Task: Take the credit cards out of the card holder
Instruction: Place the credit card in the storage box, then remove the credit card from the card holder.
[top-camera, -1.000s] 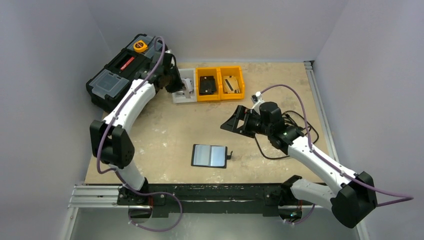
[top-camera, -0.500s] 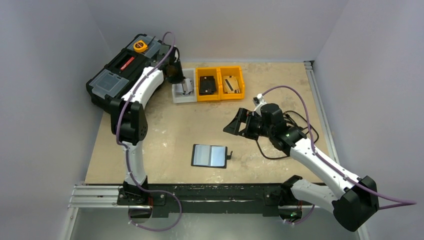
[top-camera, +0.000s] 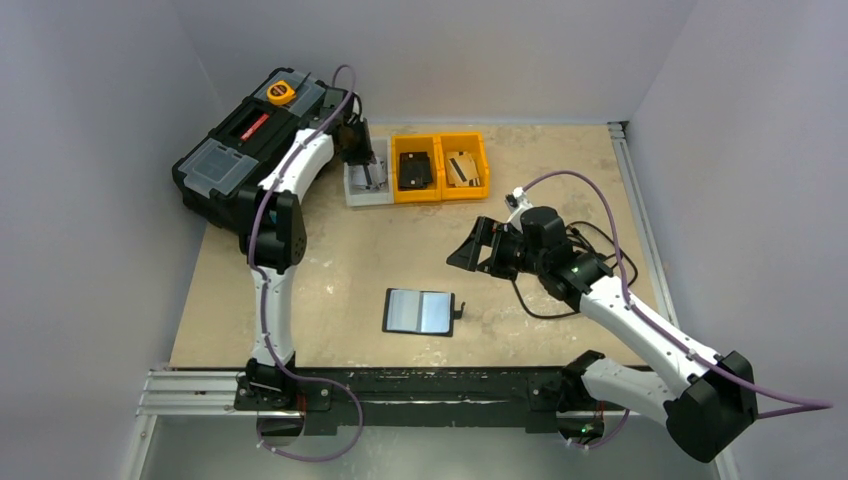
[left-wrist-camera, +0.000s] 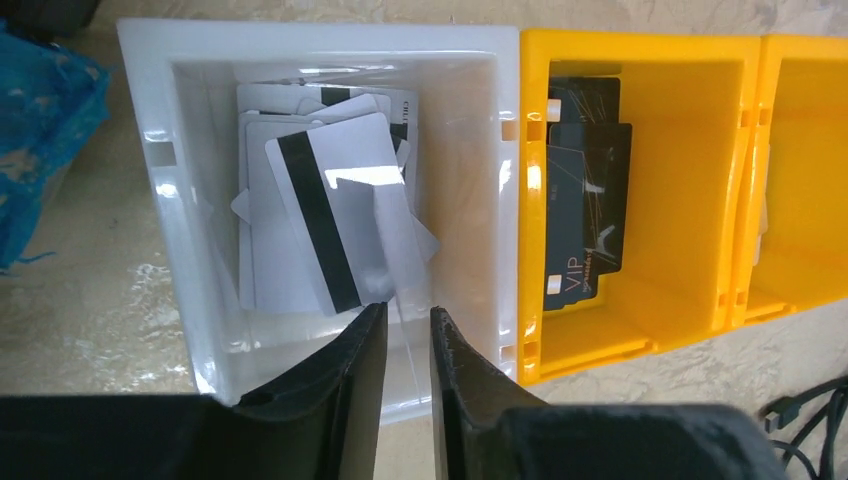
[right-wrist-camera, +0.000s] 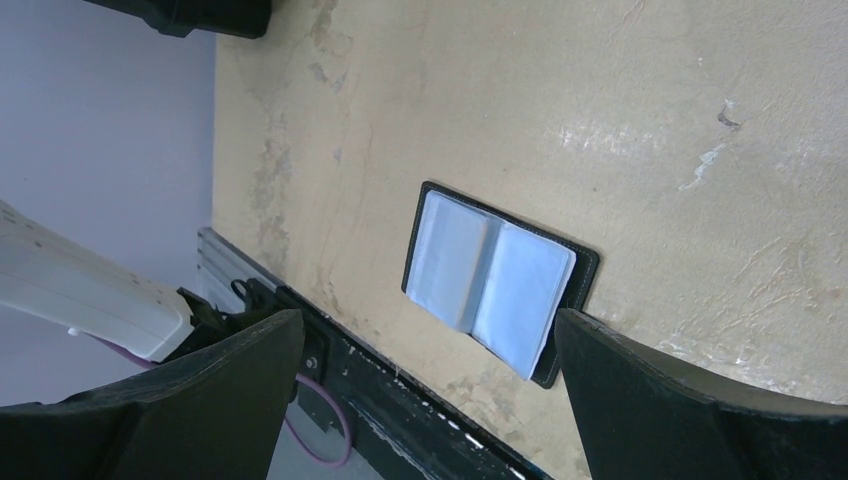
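Left gripper (left-wrist-camera: 405, 316): above the white bin (left-wrist-camera: 150, 150), pointing down into it. Jaws cracked apart by a thin slit, nothing clamped. Credit cards (left-wrist-camera: 320, 220) sit in a loose pile in that bin, straight ahead of the fingertips. Top one is white with a black magstripe, lying skewed. A pale card leans toward the tips; can't tell if it touches them. Right of the gripper, butted against the white bin: yellow bin (left-wrist-camera: 690, 230) holding black cards (left-wrist-camera: 590, 200), one marked VIP.

Right gripper (top-camera: 470, 244): hovering over the table (top-camera: 330, 250), jaws spread wide, holding nothing. Card holder (right-wrist-camera: 495, 285) lies flat on the table below it, framed between the two fingers in the wrist view. It is opened out, both pale bluish leaves face up. It's well apart from the left gripper.
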